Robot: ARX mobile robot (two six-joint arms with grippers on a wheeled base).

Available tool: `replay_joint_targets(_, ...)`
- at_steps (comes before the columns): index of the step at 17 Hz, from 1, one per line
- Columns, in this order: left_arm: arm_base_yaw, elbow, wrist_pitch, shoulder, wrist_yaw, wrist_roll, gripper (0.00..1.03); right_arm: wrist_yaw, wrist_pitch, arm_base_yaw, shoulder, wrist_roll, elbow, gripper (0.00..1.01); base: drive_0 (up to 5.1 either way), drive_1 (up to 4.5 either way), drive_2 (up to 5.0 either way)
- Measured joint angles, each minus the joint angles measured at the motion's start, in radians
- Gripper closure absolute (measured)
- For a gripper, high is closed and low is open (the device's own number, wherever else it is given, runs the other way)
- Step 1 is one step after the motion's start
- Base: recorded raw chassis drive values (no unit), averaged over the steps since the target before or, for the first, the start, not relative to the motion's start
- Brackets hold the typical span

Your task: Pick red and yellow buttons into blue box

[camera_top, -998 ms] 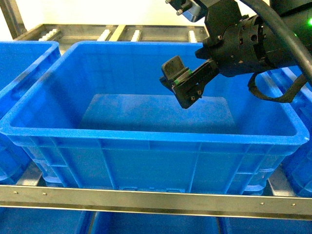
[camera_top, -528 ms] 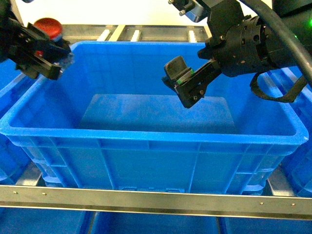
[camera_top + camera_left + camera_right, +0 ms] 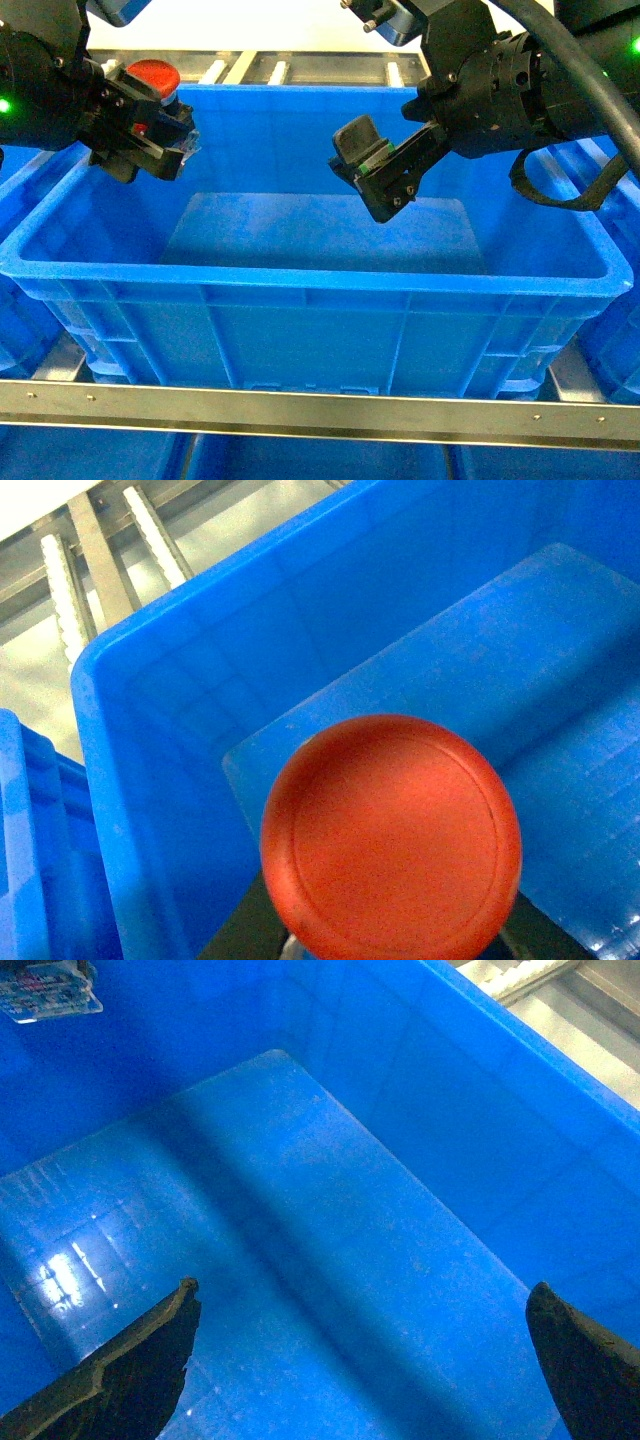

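Note:
The red button (image 3: 152, 74) has a round red cap that fills the lower middle of the left wrist view (image 3: 390, 840). My left gripper (image 3: 158, 130) is shut on its blocky base and holds it above the left inner side of the blue box (image 3: 300, 282). The base's label shows at the top left of the right wrist view. My right gripper (image 3: 366, 168) hangs open over the box's right half, with nothing between its fingers (image 3: 130, 1370) but bare box floor (image 3: 300, 1220). The yellow button is out of view.
Other blue crates stand to the left (image 3: 40, 130) and right (image 3: 612, 330) of the box. A metal shelf rail (image 3: 320, 410) runs along the front. A roller rack (image 3: 280, 68) lies behind the box.
My left gripper came into view from the left and carried the red button rightward over the box's left rim. The right gripper has hardly moved.

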Motion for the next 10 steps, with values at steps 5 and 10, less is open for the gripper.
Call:
replay_joint_targets(5,-0.001,0.000,0.001,0.000,0.000,0.000,0.23,0.000,0.000,0.000,0.000,0.000,0.000,0.03,0.0,0.00,0.0)
replay_joint_targets(10,-0.001,0.000,0.000,0.000,0.000,0.000,0.05,0.000,0.000,0.000,0.000,0.000,0.000,0.03,0.0,0.00,0.0)
